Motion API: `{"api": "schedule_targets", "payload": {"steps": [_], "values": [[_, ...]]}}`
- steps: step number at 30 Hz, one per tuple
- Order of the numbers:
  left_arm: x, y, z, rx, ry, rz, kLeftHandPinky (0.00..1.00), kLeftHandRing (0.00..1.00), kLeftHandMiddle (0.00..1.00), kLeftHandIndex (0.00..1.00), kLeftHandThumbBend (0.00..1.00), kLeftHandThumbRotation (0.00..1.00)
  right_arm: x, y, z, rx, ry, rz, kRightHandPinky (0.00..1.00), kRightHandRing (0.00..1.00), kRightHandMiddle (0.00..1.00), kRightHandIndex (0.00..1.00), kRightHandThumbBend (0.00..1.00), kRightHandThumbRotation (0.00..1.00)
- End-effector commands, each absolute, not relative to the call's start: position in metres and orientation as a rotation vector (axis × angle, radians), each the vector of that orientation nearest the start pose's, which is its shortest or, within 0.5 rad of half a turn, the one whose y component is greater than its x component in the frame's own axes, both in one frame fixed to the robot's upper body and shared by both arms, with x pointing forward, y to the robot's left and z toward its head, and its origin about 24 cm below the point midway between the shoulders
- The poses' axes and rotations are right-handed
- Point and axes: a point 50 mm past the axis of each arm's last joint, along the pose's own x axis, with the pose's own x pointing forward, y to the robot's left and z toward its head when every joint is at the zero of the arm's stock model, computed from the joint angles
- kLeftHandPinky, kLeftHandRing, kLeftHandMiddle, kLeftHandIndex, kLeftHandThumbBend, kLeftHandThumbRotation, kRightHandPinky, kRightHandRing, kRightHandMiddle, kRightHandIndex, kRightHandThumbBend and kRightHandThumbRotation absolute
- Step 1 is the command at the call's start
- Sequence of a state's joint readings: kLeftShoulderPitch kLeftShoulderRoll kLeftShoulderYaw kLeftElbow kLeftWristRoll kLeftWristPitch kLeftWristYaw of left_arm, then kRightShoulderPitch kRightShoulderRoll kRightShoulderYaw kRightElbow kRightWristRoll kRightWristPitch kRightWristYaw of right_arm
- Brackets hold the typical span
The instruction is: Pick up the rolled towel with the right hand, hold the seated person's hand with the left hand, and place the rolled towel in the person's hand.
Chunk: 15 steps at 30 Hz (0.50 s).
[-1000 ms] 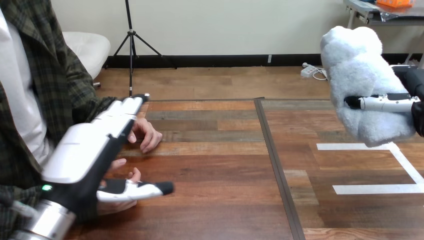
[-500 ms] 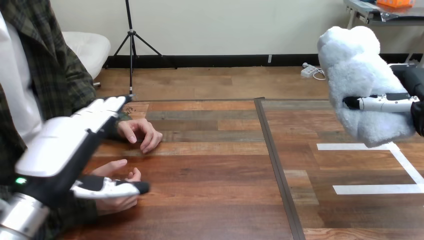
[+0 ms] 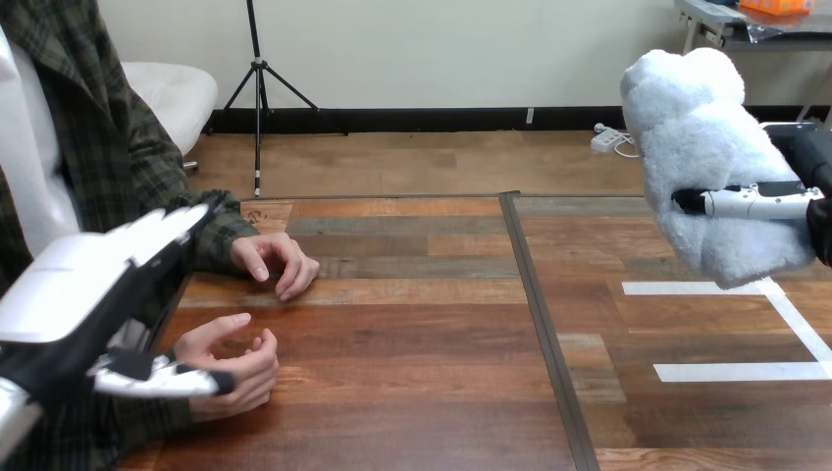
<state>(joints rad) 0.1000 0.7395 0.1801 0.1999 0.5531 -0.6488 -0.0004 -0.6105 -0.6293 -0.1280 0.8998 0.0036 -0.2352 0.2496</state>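
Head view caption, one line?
Right hand holds rolled towel above the table; open left hand flanks the person's nearer hand.

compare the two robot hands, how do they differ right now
The left robot hand has straight fingers and holds nothing; the right robot hand is curled round the rolled towel. The left robot hand is raised at the table's left side, its thumb lying across the person's nearer hand; the right robot hand is raised at the right, away from the person. Both have black-and-white fingers.
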Motion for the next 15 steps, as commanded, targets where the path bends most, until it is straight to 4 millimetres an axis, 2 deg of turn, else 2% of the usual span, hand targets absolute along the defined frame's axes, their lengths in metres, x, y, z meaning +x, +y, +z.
{"api": "schedule_targets", "payload": {"steps": [1,15], "values": [[0.232,0.303,0.099,1.297,-0.238,-0.242,0.86,0.90,0.90,0.94,1.00,0.44,0.345,-0.315,0.147,-0.456,-0.125,-0.073,0.01,0.05,0.09,0.10,0.59,0.00],[0.239,0.329,0.088,1.371,-0.097,-0.301,0.81,0.86,0.88,0.91,1.00,0.40,0.342,-0.315,0.157,-0.466,-0.167,-0.064,0.01,0.05,0.09,0.10,0.60,0.00]]}}
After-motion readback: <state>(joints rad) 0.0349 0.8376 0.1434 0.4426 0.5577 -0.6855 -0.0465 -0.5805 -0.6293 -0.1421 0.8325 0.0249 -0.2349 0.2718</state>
